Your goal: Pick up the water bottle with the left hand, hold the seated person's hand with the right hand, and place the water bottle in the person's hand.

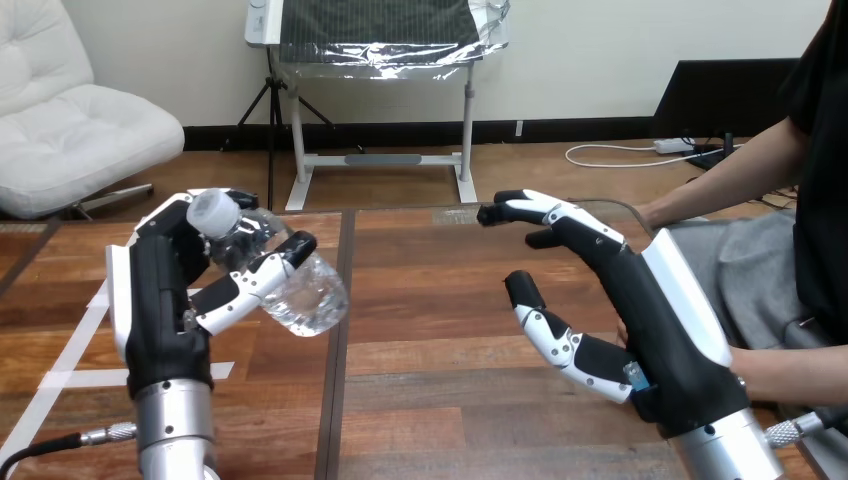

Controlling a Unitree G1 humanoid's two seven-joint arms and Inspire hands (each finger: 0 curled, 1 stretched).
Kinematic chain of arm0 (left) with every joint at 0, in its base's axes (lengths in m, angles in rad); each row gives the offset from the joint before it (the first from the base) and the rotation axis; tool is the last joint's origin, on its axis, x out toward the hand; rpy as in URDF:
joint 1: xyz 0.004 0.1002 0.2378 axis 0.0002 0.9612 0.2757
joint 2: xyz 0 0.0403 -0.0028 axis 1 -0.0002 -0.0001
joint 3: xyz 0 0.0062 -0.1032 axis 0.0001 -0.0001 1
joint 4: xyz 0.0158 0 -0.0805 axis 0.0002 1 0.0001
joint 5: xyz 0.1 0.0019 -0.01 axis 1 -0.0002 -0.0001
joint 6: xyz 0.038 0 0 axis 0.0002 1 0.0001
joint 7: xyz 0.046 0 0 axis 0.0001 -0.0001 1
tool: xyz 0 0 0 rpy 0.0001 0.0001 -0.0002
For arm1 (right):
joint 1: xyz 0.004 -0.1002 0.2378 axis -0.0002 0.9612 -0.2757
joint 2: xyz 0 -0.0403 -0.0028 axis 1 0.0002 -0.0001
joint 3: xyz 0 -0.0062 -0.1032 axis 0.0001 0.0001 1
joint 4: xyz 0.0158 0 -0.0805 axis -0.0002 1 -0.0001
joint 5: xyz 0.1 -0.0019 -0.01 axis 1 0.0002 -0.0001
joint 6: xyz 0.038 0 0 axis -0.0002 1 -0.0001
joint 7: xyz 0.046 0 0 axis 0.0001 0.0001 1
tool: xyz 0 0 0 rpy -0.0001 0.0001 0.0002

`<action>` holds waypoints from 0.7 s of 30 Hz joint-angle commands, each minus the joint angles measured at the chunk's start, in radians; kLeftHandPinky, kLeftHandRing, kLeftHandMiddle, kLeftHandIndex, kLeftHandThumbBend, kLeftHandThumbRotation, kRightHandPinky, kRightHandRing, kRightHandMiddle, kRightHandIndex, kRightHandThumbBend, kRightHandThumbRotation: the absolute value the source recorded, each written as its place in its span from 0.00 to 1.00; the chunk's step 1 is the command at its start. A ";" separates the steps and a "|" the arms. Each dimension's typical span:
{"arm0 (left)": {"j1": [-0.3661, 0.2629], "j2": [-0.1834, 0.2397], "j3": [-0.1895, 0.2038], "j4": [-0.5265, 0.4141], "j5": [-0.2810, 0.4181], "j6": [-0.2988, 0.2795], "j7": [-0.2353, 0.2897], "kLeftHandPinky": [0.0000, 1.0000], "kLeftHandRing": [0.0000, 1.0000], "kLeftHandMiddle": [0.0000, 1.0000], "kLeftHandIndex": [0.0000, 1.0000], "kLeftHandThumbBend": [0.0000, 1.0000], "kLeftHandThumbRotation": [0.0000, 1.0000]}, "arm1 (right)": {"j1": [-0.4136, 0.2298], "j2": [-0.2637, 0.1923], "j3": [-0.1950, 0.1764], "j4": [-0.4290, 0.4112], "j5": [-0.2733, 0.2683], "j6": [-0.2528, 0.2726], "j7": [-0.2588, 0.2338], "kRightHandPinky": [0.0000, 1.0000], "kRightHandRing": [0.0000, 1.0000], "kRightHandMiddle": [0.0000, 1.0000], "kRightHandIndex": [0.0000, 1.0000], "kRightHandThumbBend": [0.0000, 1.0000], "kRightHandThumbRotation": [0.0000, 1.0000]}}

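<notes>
left hand (160,290) clenched round clear water bottle (300,290), bottle tilted, cap up-left, held up over wooden table (440,400) at left; right hand (650,300) released, fingers gently bent, thumb apart, beside person's forearm (790,370), contact unclear

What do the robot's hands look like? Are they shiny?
The left hand and the right hand are both black, with smooth white shells on their backs. Their fingers are jointed, patched black and white, and end in black tips. Each hand sits on a round, shiny silver forearm.
</notes>
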 commanded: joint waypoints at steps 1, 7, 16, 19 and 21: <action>-0.026 -0.017 -0.019 -0.101 -0.022 -0.029 -0.026 0.42 0.43 0.46 0.49 0.68 0.00 | -0.071 -0.022 -0.037 -0.019 -0.002 0.003 -0.007 0.76 0.83 0.84 0.75 0.24 0.00; -0.009 -0.034 -0.031 -0.142 -0.024 -0.023 -0.045 0.42 0.43 0.46 0.49 0.67 0.00 | -0.081 -0.062 -0.060 -0.030 -0.028 0.029 0.020 0.77 0.84 0.85 0.76 0.29 0.00; 0.014 -0.046 -0.052 -0.191 -0.007 -0.012 -0.066 0.42 0.43 0.46 0.48 0.66 0.00 | -0.099 -0.136 -0.096 -0.064 -0.046 0.111 0.090 0.79 0.86 0.88 0.79 0.42 0.00; 0.022 -0.054 -0.060 -0.212 -0.014 -0.002 -0.074 0.41 0.43 0.46 0.48 0.66 0.00 | -0.106 -0.163 -0.110 -0.072 -0.039 0.144 0.121 0.80 0.87 0.89 0.80 0.48 0.00; 0.027 -0.059 -0.064 -0.222 -0.016 0.003 -0.078 0.42 0.43 0.46 0.48 0.66 0.00 | -0.110 -0.178 -0.118 -0.076 -0.035 0.162 0.137 0.81 0.88 0.90 0.82 0.53 0.00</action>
